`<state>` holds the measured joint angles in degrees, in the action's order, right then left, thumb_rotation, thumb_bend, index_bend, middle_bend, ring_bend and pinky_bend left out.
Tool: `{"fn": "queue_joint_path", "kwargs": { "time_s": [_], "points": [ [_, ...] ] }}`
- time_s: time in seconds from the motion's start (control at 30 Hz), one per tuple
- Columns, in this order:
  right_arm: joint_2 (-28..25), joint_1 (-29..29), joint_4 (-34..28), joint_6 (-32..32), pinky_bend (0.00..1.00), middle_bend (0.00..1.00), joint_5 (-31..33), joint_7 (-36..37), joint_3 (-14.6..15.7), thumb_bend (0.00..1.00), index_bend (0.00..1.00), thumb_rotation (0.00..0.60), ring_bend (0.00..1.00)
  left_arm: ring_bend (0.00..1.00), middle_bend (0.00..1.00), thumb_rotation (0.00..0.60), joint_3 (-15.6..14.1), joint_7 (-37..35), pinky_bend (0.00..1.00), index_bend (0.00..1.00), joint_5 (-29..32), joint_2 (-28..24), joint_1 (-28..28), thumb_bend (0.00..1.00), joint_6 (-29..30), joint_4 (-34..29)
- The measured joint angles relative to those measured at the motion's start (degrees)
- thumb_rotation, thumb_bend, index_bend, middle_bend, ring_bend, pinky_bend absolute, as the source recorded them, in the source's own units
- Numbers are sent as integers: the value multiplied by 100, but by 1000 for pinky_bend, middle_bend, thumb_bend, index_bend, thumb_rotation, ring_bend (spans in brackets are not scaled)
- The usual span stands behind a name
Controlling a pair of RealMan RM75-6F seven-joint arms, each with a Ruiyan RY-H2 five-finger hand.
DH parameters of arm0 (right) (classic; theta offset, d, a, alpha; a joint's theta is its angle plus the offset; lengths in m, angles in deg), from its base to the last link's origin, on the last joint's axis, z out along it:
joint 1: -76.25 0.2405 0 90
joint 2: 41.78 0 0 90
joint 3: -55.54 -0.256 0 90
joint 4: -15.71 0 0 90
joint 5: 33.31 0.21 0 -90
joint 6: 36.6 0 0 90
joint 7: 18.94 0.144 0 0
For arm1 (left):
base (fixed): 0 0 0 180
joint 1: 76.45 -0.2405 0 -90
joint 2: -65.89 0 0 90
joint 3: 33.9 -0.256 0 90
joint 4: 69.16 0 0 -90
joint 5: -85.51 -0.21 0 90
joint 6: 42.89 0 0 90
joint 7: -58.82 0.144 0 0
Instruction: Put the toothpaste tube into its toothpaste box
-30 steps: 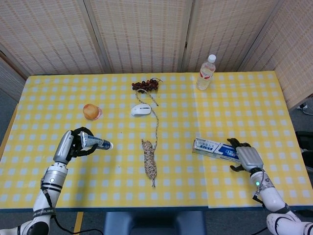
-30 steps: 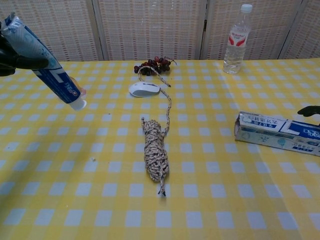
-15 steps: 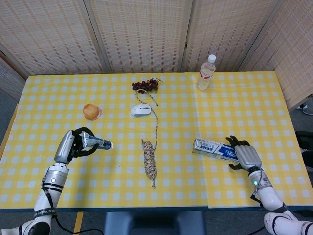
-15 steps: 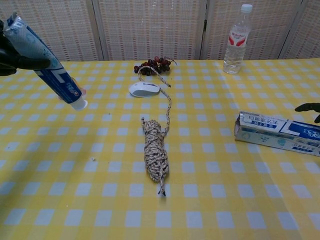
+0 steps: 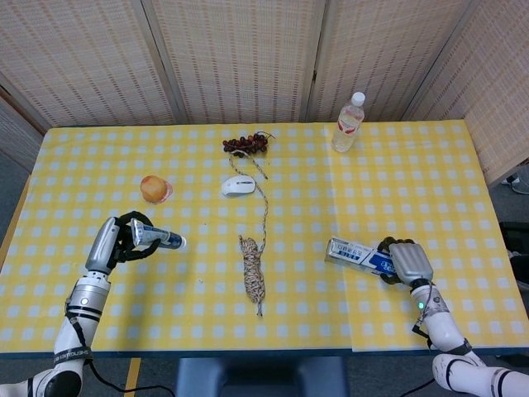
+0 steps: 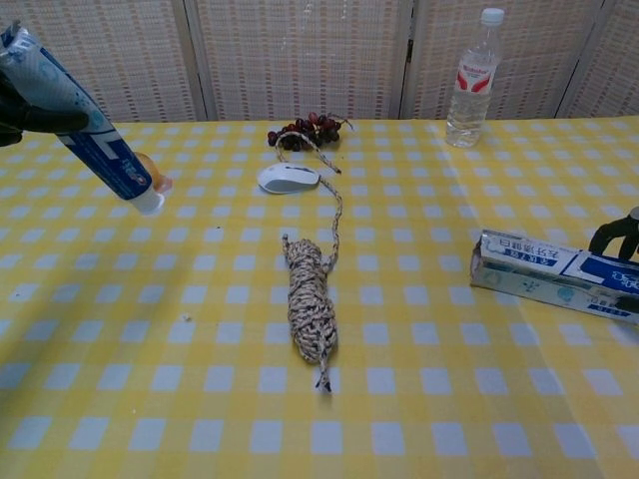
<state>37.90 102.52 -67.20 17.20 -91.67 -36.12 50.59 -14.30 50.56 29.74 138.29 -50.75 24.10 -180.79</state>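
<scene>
Centrally, rope bundle (image 5: 254, 277), mouse (image 5: 238, 185), grapes (image 5: 245, 145)

We see even, bright, diffuse light from overhead; shadows on the counter (image 5: 397, 174) are soft and faint. Both views are sharp, without glare, though the chest view bows slightly towards 3 and 9 o'clock.

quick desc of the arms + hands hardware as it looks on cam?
Both hands, left hand and right hand, have black fingers and silver-grey back plates. Forearms are white with black and silver wrist rings; the right wrist shows a small green light. A thin black cable runs along the left forearm.
</scene>
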Motion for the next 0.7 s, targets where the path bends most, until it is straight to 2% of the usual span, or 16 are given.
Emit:
{"fn": "queue_joint_path", "kwargs": {
  "time_s": [0.2, 0.33, 0.53, 0.7],
  "points": [
    [102, -74, 95, 272, 382, 350, -158, 179, -42, 294, 469, 600, 386, 1000, 1000, 600, 15, 1, 1000, 905, 11, -9, 2, 473, 47, -32],
    [157, -161, 223, 449, 415, 358, -542, 763, -58, 293, 470, 600, 404, 1000, 1000, 600, 44, 41, 1000, 905, 24, -11, 13, 473, 112, -91],
    [391, -321, 774, 938, 458, 386, -1423, 2318, -46, 293, 486, 600, 433, 1000, 1000, 600, 88, 152, 1000, 905, 84, -15, 35, 473, 219, -267],
    [842, -434, 1671, 1665, 474, 390, -2160, 3944, -38, 293, 487, 600, 439, 1000, 1000, 600, 181, 173, 1000, 905, 268, -43, 62, 474, 246, -419]
  ]
}}
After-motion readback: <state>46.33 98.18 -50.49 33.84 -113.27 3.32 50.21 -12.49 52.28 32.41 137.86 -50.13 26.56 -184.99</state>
